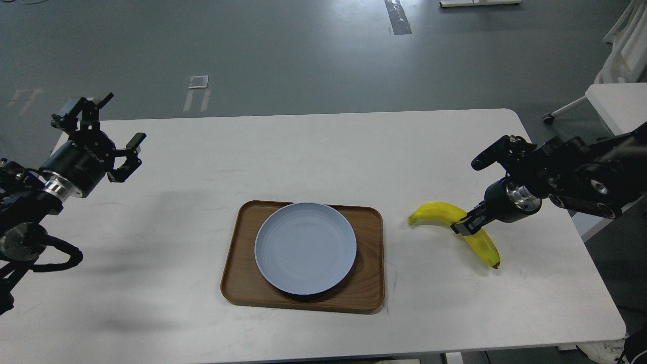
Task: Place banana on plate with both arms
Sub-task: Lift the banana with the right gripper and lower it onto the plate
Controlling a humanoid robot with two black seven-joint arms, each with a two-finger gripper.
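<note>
The yellow banana (434, 211) lies on the white table right of the plate, its dark tip pointing to the front right. The pale blue-grey plate (305, 247) sits on a brown wooden tray. My right gripper (462, 225) comes in from the right and is at the banana's middle; its fingers straddle the fruit and look closed on it, and the far finger is hidden behind it. My left gripper (119, 124) is open and empty, held above the table's far left corner, well away from the plate.
The brown wooden tray (371, 283) lies at the middle front of the white table (303, 151). A second white table (616, 101) and white chair legs stand off to the right, beyond the table's edge.
</note>
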